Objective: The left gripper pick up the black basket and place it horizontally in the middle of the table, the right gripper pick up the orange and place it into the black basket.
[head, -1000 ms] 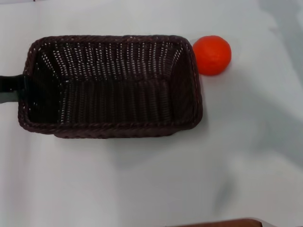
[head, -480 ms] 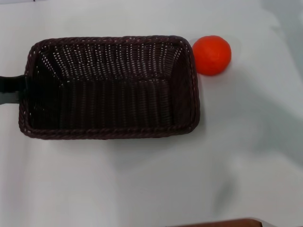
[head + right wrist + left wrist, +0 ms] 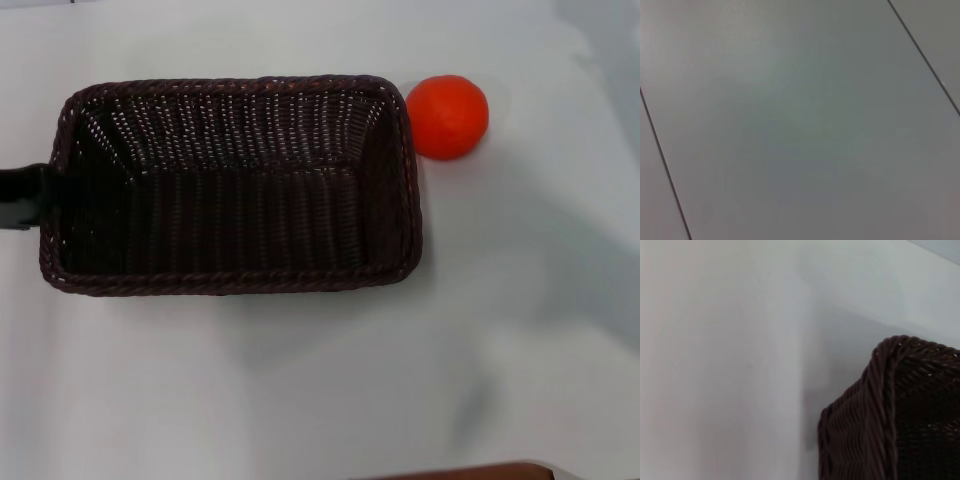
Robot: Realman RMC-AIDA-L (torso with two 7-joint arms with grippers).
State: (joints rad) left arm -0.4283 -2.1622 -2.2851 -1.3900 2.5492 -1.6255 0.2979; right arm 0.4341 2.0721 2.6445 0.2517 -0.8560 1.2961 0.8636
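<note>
The black basket lies flat and lengthwise across the middle of the white table in the head view, with nothing inside it. Only a black piece of my left gripper shows, at the basket's left end and right against its rim. Just past the basket's far right corner, the orange rests on the table, close to the rim. The left wrist view shows one braided corner of the basket standing on the table. My right gripper is out of view; its wrist view shows only a plain grey surface with thin lines.
A brown edge shows at the near border of the head view. White table lies in front of the basket and to the right of the orange.
The basket was tilted a second ago and now lies flat on the table. The left gripper piece has shifted slightly at the basket's left end. The orange has not moved.
</note>
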